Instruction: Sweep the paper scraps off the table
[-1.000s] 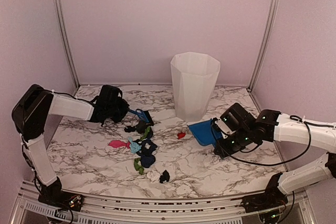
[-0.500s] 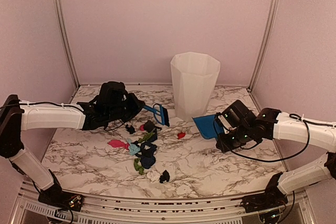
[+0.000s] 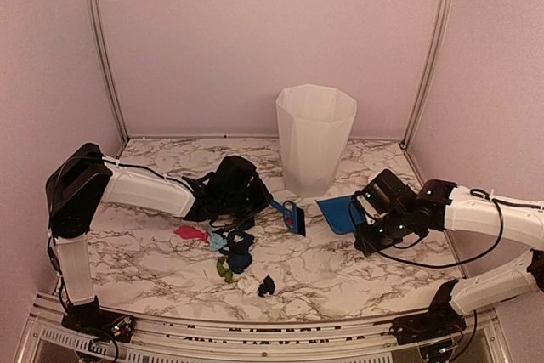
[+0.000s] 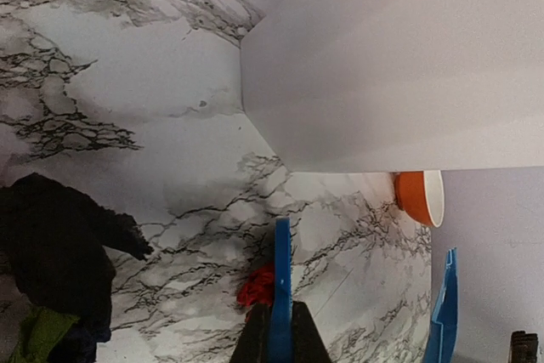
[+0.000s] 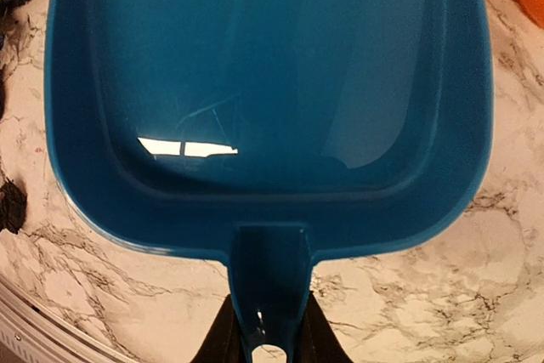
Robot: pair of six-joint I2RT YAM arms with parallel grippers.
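The paper scraps (image 3: pixel 235 248) lie in a loose pile on the marble table (image 3: pixel 153 240): pink (image 3: pixel 191 232), light blue, black, green and white bits. My left gripper (image 3: pixel 270 203) is shut on a blue brush (image 3: pixel 291 216), whose head stands right of the pile. In the left wrist view the gripper (image 4: pixel 280 308) holds the brush (image 4: pixel 281 269) beside a red scrap (image 4: pixel 257 286). My right gripper (image 3: pixel 364 212) is shut on the handle of the blue dustpan (image 3: pixel 338 212), just right of the brush. The right wrist view shows the gripper (image 5: pixel 268 299) and the pan (image 5: pixel 272 82), which is empty.
A tall white bin (image 3: pixel 314 138) stands behind the brush and dustpan. An orange object (image 4: pixel 416 197) sits by the bin's base. A black scrap (image 3: pixel 266 285) and a white one lie near the front edge. Pinkish walls close in on three sides.
My left arm has swept the brush from the rear left of the pile rightward to the red scrap, close to the dustpan. The dustpan has shifted a little.
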